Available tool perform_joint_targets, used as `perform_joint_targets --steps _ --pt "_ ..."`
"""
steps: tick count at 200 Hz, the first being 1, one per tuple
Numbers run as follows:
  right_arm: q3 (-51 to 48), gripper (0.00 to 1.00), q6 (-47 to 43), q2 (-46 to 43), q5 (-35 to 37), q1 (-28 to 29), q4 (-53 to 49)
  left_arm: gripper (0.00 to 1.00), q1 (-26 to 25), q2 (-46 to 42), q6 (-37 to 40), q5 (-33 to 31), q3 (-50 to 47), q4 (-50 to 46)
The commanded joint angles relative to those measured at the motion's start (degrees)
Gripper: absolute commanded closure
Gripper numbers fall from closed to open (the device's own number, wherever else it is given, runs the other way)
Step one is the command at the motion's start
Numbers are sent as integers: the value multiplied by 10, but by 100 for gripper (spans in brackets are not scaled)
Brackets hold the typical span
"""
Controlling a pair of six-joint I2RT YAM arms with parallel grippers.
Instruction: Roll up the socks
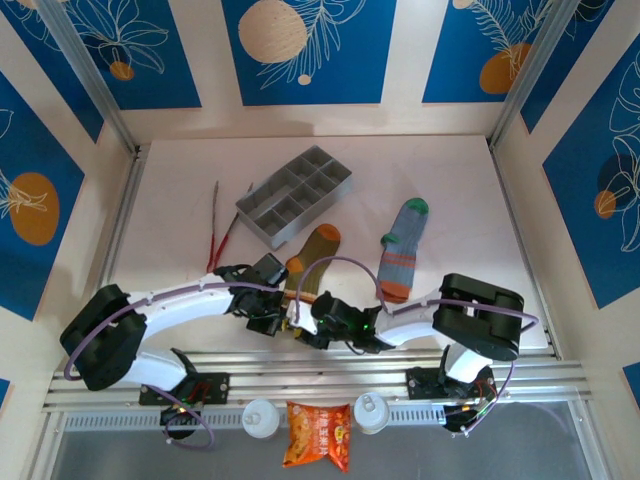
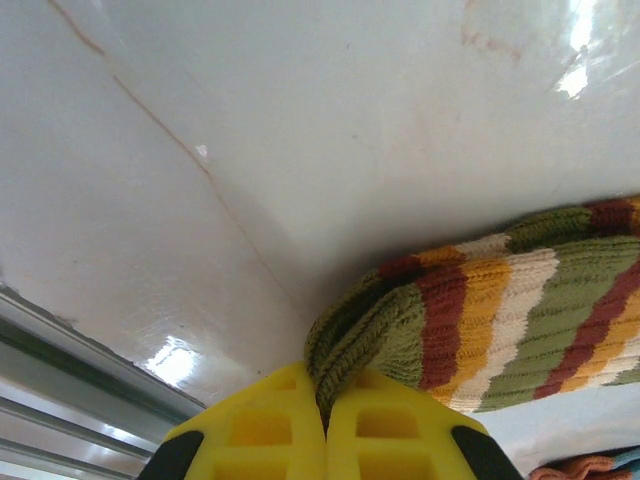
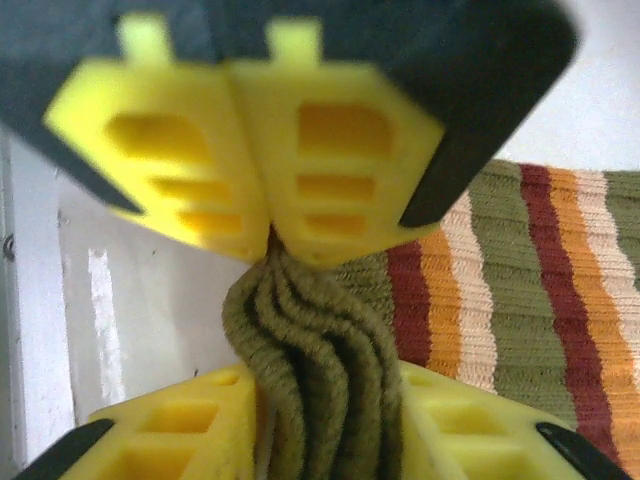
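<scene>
My left gripper (image 2: 325,405) clamped the near cuff (image 2: 355,335) of the olive sock (image 2: 520,300) for rolling; my right gripper (image 3: 322,400) straddled it, grip uncertain.

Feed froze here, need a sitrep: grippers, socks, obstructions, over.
Left gripper pinching olive sock cuff, right gripper closing around it. Grey-blue sock flat, untouched. Tray apart, beyond socks.

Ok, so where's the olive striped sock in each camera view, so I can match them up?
Top external: olive striped sock lies centre, orange toe pointing away.
Left wrist: lower right, cuff pinched by the left gripper at bottom centre.
Right wrist: stripes at right, cuff bunched mid-frame between the right gripper's open fingers.
Shared landmark: the pinched olive cuff, the sock's near end from above.
</scene>
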Motion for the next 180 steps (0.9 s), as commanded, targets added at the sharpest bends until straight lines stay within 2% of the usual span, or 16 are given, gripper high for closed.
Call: perform_joint_targets --steps 1,34,54,62,75,97,123,138,180 --pt "20 73 13 9 11 4 12 98 7 3 -101 6 13 -21" --pt "18 85 35 12 13 3 8 98 8 0 -101 6 10 -19" --pt "15 95 51 11 10 0 -1 97 10 -8 -100 -1 7 -17" --pt "15 100 62 9 5 -4 -9 92 12 -14 -97 -9 7 -17" --pt "13 100 82 3 -12 -12 -19 78 15 -27 -90 -23 7 -21" --pt "13 100 131 -4 -81 -39 -44 50 21 -52 -65 -53 8 -28" --pt "11 100 193 0 -176 -78 -57 28 32 -70 -19 -61 9 -26" --pt "7 100 232 13 -227 -103 -54 21 33 -78 -7 -53 1 -16" --pt "26 100 291 59 -342 -151 -58 20 31 -75 -12 -48 -13 33"
